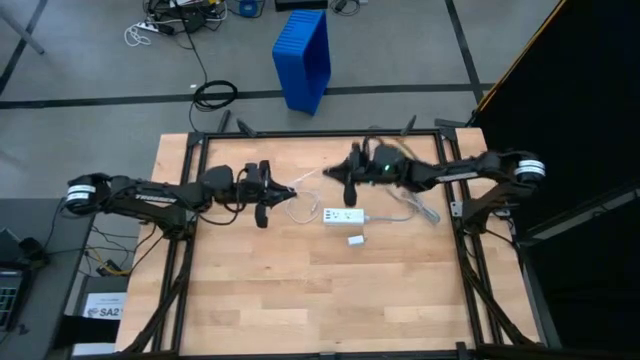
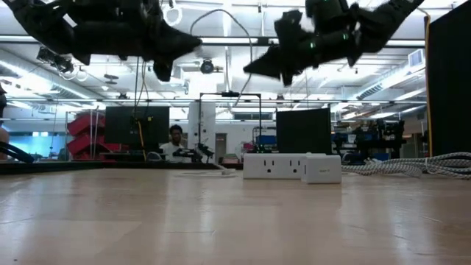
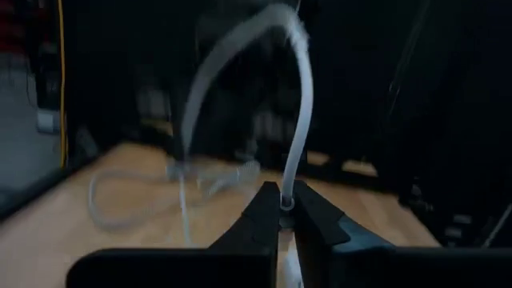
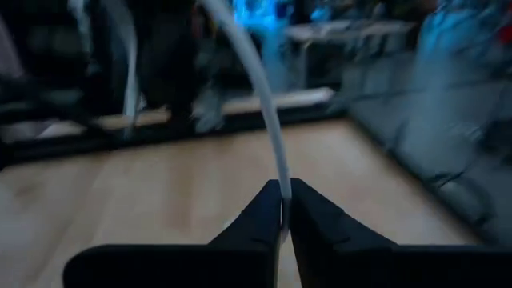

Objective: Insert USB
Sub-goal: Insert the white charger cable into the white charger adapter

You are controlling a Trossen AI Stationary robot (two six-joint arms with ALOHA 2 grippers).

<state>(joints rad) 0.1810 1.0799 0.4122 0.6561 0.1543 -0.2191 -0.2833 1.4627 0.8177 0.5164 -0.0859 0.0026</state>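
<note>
White thin USB cable (image 1: 308, 180) hangs between your grippers above the wooden counter (image 1: 300, 290); left gripper (image 3: 282, 210) and right gripper (image 4: 282, 210) pinch it shut. Next, line a plug with the white power strip (image 1: 343, 215).

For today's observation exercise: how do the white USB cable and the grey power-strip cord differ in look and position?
1. The USB cable is thin and white; the grey cord is thicker.
2. The USB cable hangs in the air between the two arms; the grey cord lies on the table.
3. The left pincer and right pincer pinch the USB cable; nothing holds the grey cord.
Both are flexible and curved.
</note>
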